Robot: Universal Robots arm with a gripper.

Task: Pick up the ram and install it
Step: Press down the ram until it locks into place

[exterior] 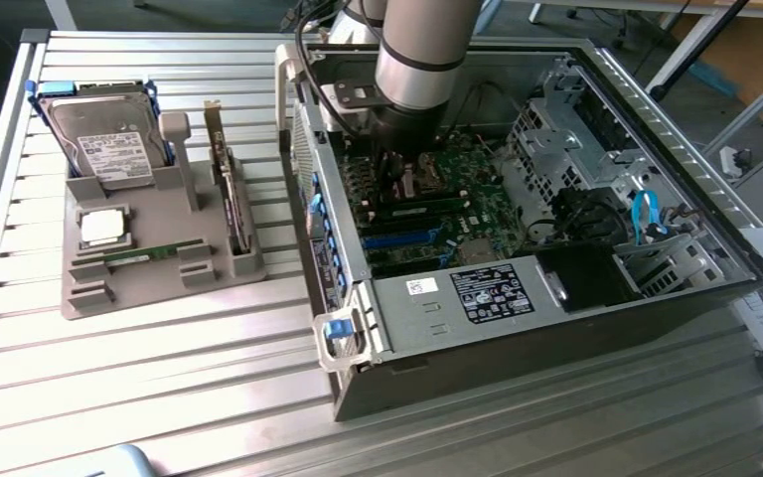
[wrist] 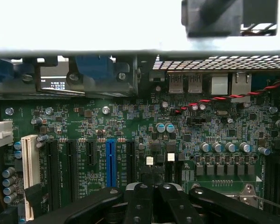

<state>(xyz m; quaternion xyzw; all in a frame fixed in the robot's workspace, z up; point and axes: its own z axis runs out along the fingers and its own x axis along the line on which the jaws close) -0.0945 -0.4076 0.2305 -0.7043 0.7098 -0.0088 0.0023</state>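
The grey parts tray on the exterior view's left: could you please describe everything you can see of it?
The grey parts tray looks like matte moulded plastic with upright slots and low blocks. It lies flat on the ribbed metal table, apart from the open computer case. It holds a hard drive leaning upright, a square silver processor, a thin green ram stick standing on its long edge, and a dark expansion card on edge.
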